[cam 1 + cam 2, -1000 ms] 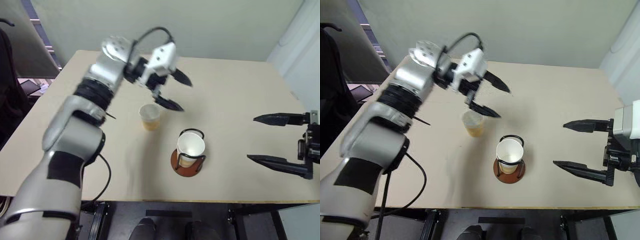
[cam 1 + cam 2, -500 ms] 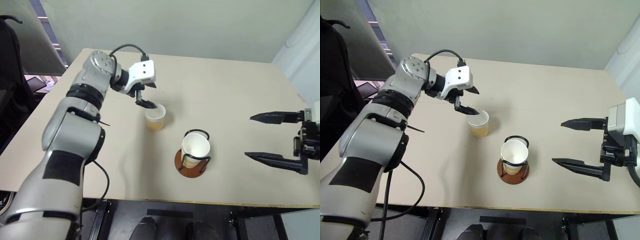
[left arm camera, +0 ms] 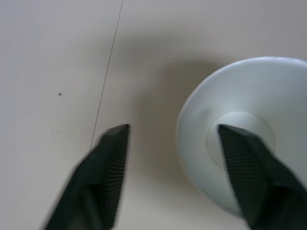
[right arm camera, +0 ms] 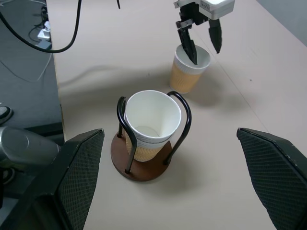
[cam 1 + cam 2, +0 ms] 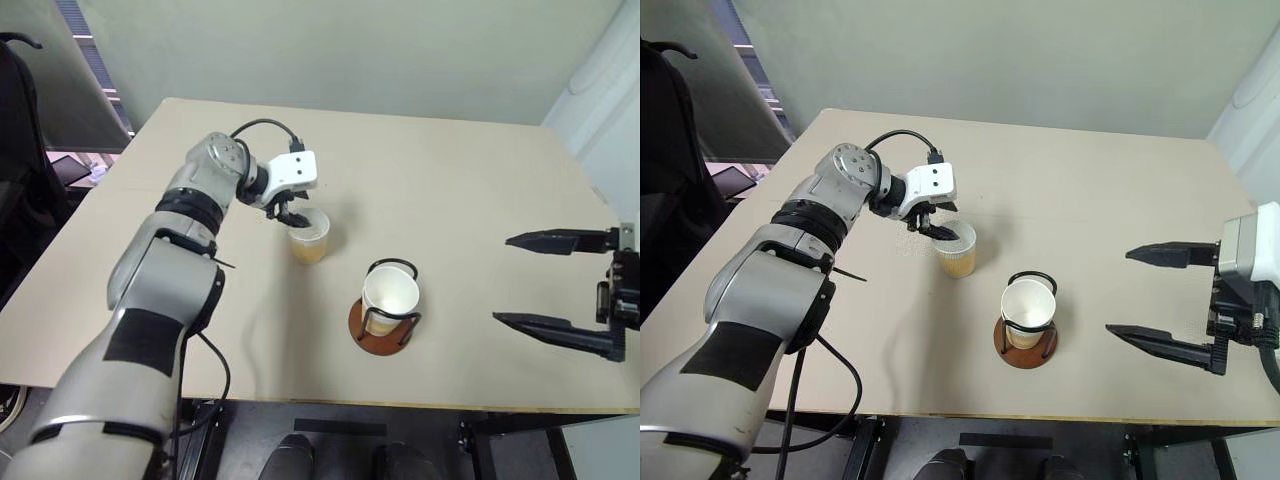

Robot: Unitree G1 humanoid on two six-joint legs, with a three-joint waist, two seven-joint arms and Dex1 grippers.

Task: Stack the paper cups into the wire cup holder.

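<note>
One paper cup (image 5: 309,238) stands upright on the tan table (image 5: 460,170), pale yellow outside and white inside. My left gripper (image 5: 293,216) is down at its rim, open, with one finger (image 3: 242,163) inside the cup and the other (image 3: 108,167) outside its far wall, a gap still on both sides. To the cup's right, nearer the front edge, stands the wire cup holder (image 4: 144,170), a reddish-brown disc with black wire loops, holding another paper cup (image 5: 391,293) upright. My right gripper (image 5: 501,279) hovers open at the table's right side, well clear of the holder.
A black cable (image 5: 255,128) arcs off my left wrist above the table. A dark chair (image 5: 15,150) stands beyond the table's left edge. The table's front edge (image 5: 400,405) runs just below the holder.
My left gripper came down from above the loose cup to its rim, rolled, put one finger inside, and its jaws narrowed. The right gripper kept still.
</note>
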